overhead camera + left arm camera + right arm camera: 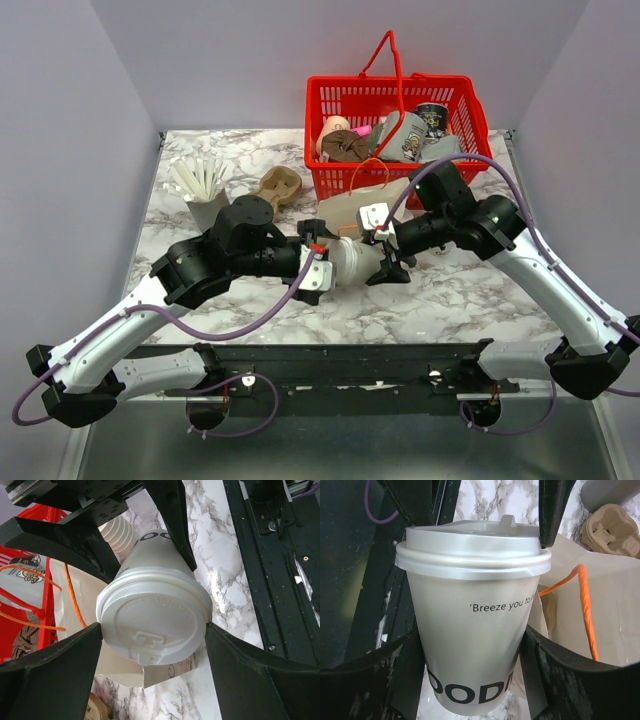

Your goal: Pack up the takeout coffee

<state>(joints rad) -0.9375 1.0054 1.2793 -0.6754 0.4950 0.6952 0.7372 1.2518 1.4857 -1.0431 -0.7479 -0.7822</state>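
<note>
Your right tool [472, 650] clamps the takeout coffee [470, 595] by its printed wall; your left wrist view shows the left tool [154, 632] pinching the lid [150, 605].

Side by side, the left arm [130, 325] and right arm [565, 295] wear white shells over black joint housings, with black bases at 7 and 5 o'clock and purple cables [250, 325] looping along both. The left gripper [155, 630] and right gripper [472, 650] have broad matte-black fingers [50, 675].
</note>
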